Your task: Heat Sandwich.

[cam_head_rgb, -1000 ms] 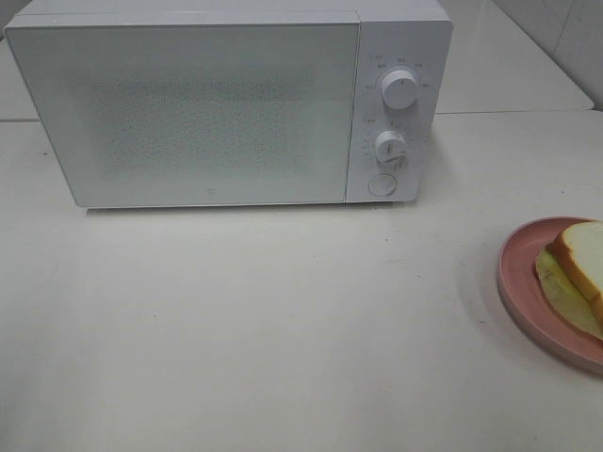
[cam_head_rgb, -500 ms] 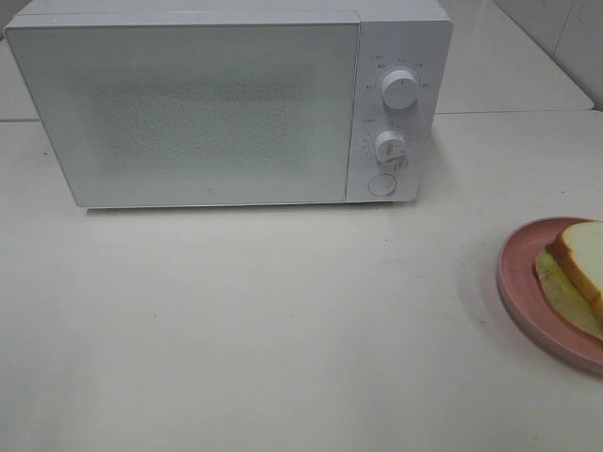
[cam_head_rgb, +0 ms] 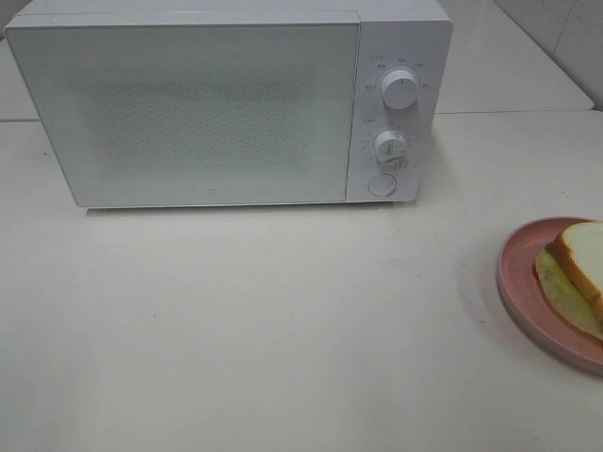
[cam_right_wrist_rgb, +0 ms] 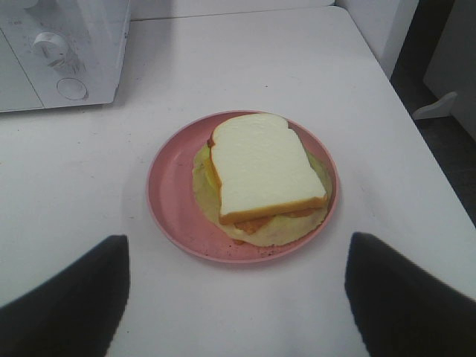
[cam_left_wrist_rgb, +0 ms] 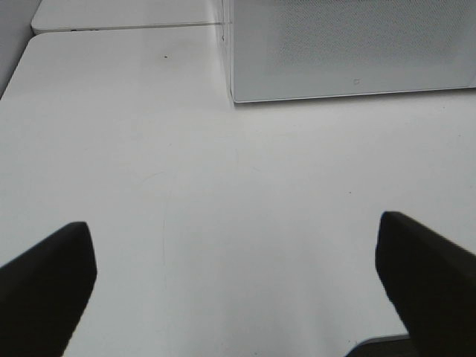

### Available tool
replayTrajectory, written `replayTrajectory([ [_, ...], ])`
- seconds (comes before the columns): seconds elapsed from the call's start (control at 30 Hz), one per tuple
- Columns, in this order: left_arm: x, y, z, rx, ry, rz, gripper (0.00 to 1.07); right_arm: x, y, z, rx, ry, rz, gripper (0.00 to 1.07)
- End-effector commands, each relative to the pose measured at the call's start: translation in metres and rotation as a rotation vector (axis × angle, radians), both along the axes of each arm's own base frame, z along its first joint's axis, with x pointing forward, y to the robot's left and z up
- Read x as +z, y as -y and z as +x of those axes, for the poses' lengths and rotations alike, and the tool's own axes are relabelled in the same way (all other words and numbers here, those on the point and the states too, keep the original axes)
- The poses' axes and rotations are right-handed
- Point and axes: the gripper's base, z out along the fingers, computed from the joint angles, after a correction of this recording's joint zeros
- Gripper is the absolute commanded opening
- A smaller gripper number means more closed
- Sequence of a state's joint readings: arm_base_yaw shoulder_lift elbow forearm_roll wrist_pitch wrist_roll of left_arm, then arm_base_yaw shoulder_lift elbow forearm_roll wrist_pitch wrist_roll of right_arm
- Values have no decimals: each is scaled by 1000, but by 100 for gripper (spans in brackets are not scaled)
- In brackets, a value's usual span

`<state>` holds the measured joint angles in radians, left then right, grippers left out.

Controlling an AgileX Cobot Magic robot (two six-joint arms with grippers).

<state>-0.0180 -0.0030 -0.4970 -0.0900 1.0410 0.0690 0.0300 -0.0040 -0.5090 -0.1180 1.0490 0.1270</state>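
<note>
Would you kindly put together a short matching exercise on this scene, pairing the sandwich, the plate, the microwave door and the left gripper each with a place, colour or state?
Things:
1. sandwich
2. plate
3. microwave door
4. left gripper

Descriptions:
A. open and empty above bare table
B. closed
C. pink and round
D. lying on the plate, white bread on top

Pairs: 1-D, 2-C, 3-B, 4-A
</note>
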Motion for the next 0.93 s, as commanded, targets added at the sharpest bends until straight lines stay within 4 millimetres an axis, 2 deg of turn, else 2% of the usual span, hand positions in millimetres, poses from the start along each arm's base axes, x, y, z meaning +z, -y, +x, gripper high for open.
replayTrajectory([
  [0.03,-1,0,-4,4,30,-4,97,0,0,-3,-5,34,-5,76],
  [0.93,-1,0,-4,4,28,-4,97,0,0,-3,-5,34,-5,76],
])
